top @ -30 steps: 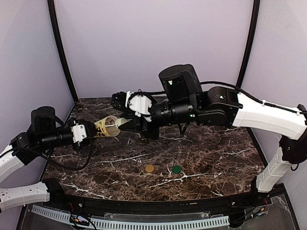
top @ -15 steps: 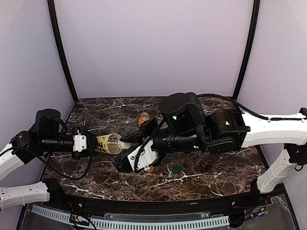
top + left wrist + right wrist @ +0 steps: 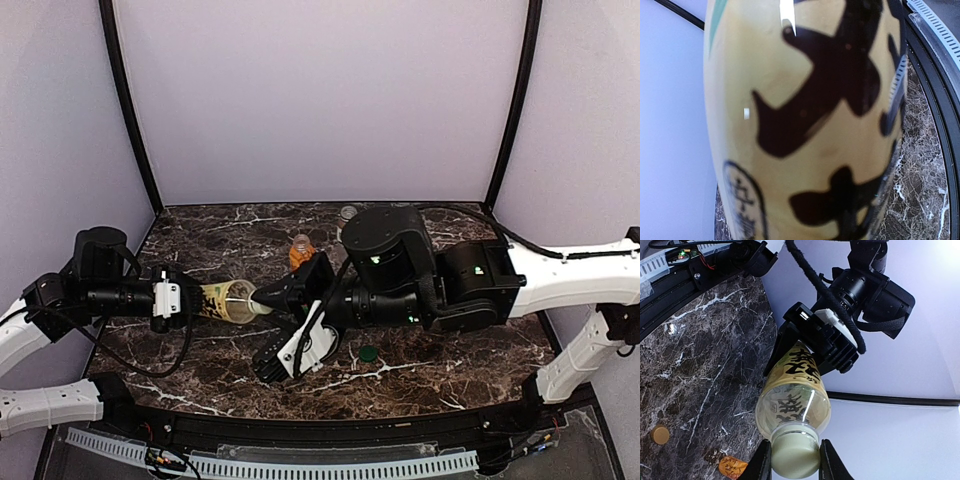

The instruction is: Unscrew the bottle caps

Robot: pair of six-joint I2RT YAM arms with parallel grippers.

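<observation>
The yellow-labelled bottle (image 3: 225,300) is held lying sideways above the table. My left gripper (image 3: 185,300) is shut on its body, and its label fills the left wrist view (image 3: 805,125). My right gripper (image 3: 795,459) is shut on the bottle's pale green cap (image 3: 795,452), with one finger on each side. It also shows in the top view (image 3: 262,298). The short orange bottle (image 3: 300,250) stands behind them. Only the top of a third bottle (image 3: 347,213) shows behind my right arm.
A loose green cap (image 3: 368,353) lies on the marble table (image 3: 450,350) in front of my right arm. A loose gold cap (image 3: 660,434) lies on the table below the held bottle. Purple walls close the back and both sides.
My right wrist has rolled round the cap, swinging its white body from behind the bottle to in front of it. The bottle sank a little and now holds still.
</observation>
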